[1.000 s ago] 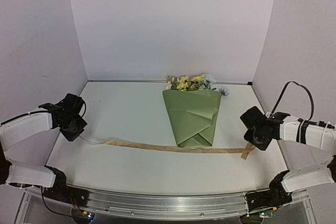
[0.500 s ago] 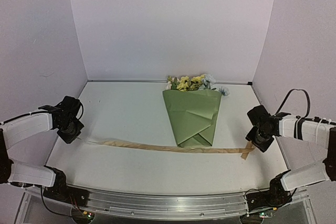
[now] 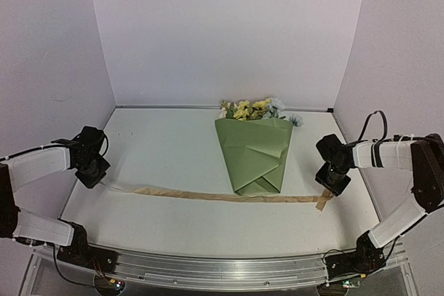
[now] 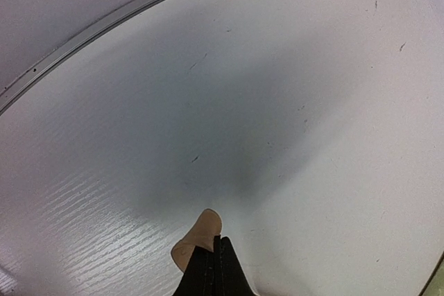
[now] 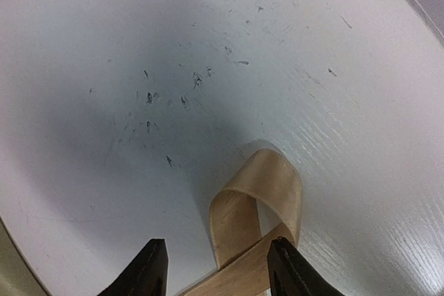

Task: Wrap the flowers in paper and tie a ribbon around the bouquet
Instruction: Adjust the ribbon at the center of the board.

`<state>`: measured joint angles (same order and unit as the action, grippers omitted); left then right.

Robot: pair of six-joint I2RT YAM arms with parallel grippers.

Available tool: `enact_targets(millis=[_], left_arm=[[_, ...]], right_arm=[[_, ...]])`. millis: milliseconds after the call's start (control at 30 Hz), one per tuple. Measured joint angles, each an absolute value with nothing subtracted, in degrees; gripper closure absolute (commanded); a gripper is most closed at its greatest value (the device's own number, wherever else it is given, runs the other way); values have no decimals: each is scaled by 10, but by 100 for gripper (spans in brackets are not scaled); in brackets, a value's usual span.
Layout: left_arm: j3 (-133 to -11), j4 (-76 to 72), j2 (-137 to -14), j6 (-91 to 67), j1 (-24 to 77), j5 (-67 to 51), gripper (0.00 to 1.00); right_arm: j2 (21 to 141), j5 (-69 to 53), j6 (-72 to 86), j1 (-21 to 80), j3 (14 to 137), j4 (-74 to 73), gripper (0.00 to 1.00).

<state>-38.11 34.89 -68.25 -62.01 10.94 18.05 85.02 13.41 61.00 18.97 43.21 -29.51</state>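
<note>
While left gripper (image 4: 211, 272) sits bottom centre of its wrist view, I see black fingers (image 4: 225, 275) pressed flat together, pinching rounded tan end of ribbon (image 3: 222, 195). Ribbon: flat, glossy strip across lower middle of top view, just below bouquet (image 3: 255, 164) tip. Bouquet, centre frame on white table (image 3: 173, 150): creased olive paper (image 3: 250, 143) cone, yellow and pale blue flowers (image 3: 255, 109) at rim. Right gripper (image 3: 333, 184), right side: jaws parted, straddling ribbon's curled loop, not clamped.
</note>
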Motion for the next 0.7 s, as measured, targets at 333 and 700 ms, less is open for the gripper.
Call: enact_targets(millis=[333, 700], left_arm=[[-381, 344, -685, -613, 104, 168, 100], [-381, 339, -682, -571, 31, 146, 100]], right_arm=[[871, 129, 634, 185, 457, -297, 60], [917, 91, 700, 180, 479, -312, 64]])
